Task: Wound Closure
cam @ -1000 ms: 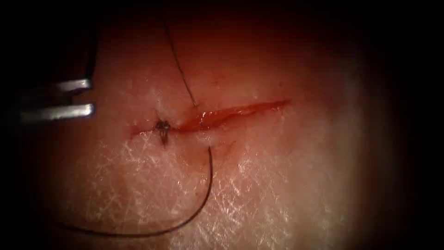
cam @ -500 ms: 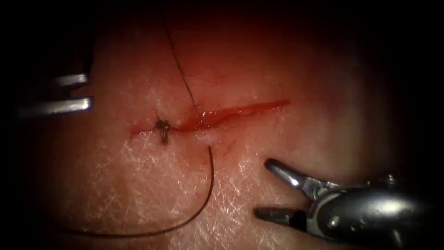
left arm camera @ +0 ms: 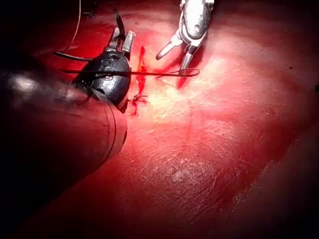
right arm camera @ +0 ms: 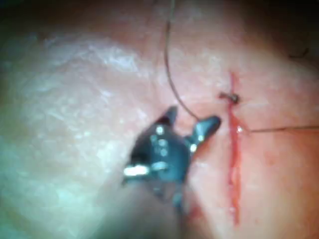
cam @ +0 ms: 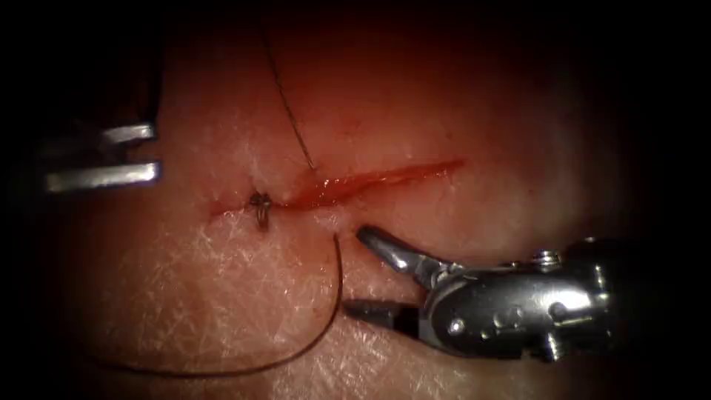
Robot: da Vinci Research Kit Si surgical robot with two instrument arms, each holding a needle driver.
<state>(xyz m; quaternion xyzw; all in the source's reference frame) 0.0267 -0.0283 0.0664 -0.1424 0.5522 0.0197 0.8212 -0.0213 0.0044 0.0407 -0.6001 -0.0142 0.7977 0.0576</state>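
Approaching the curved thread (cam: 326, 326) needs care: right tool (cam: 364, 271), jaws wide and empty, straddles its curve below the cut (cam: 355, 183), while left tool (cam: 152, 153) waits, holding the needle.

The tissue (cam: 459, 96) bears a cut (cam: 348, 185), a knot (cam: 260, 202) and thread (cam: 326, 311) lying across it.

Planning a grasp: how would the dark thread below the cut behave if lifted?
Likely floppy: the thread lies in a loose curve on the tissue. Thin, so probably light and slip-prone. One end enters beside the cut, so it may tug there. The right tool is open, empty; the left tool holds the needle.
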